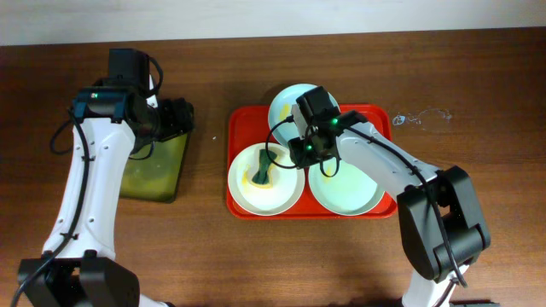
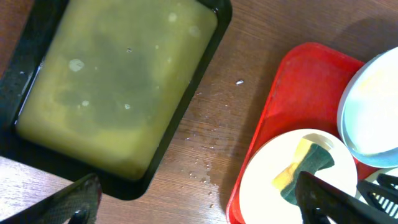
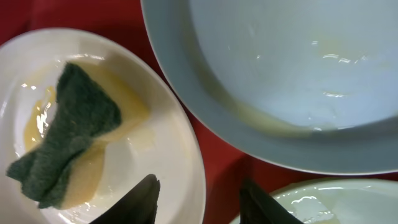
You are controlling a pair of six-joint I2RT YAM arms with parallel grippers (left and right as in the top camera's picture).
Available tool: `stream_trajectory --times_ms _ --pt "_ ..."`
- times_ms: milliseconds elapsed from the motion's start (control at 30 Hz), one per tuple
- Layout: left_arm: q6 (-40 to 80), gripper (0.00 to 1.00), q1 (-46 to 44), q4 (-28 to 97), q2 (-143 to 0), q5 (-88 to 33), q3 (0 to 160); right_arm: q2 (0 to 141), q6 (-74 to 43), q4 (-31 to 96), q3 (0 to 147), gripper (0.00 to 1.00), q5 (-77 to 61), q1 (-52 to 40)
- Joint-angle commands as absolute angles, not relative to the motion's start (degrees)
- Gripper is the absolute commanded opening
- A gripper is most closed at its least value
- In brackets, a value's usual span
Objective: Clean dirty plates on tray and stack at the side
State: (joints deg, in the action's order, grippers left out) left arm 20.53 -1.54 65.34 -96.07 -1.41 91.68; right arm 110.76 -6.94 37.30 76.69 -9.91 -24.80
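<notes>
Hovering our right gripper [image 3: 196, 199], jaws half-parted and empty, over the white round plate [image 1: 277, 194] at centre frame on the red plastic tray [image 1: 243, 128], we judge its slick, rigid, breakable rim the handhold.

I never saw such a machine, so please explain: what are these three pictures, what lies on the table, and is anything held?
A robot with two arms, each ending in a two-finger gripper. One picture looks down from above; the others come from wrist cameras. On the table: a red tray with a white plate, a sponge in it, and two pale plates; beside it a dark tray of yellowish liquid. The left gripper is open and empty. The right gripper hangs open over the white plate's rim, holding nothing.
</notes>
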Motion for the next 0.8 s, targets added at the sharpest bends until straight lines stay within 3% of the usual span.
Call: stream_trajectory --times_ms 0,100,233,267,367,433,500,600,700,767 --pt "20.3 0.91 -2.2 65.4 -96.6 -3.3 91.7 111.4 -6.4 36.8 74.9 0.43 -9.2 -25.2" --pt "20.3 0.88 -4.9 65.3 -96.6 -3.3 91.7 113.1 -6.4 37.0 74.8 0.43 -9.2 -25.2" --pt "20.3 0.84 -8.9 64.0 -97.8 -3.2 91.7 115.9 -6.4 37.2 74.8 0.33 -9.8 -25.1" --pt "20.3 0.74 -9.7 63.8 -99.0 -3.3 91.7 115.8 -6.4 37.3 74.8 0.3 -9.9 -25.0" --pt "20.0 0.28 -12.7 62.8 -106.3 -8.9 91.7 115.8 -6.4 37.1 74.8 0.15 -12.5 -24.9" --pt "17.9 0.32 -14.2 61.9 -109.9 -13.0 91.7 115.8 -6.4 36.6 74.8 0.14 -13.1 -24.9" --pt "13.4 0.47 -16.6 60.2 -114.9 -17.8 91.7 115.8 -7.6 36.1 74.8 0.15 -13.0 -24.9" --pt "11.1 0.47 -19.3 59.9 -122.0 -19.0 91.7 115.8 -8.5 36.2 74.8 0.15 -13.1 -23.6" --pt "1.2 0.61 -19.5 58.7 -124.2 -28.3 91.7 115.8 -8.6 36.2 74.8 0.15 -14.0 -22.8" --pt "1.2 0.61 -19.5 58.5 -124.2 -28.1 91.7 115.8 -8.6 36.2 74.8 0.15 -14.0 -22.8"
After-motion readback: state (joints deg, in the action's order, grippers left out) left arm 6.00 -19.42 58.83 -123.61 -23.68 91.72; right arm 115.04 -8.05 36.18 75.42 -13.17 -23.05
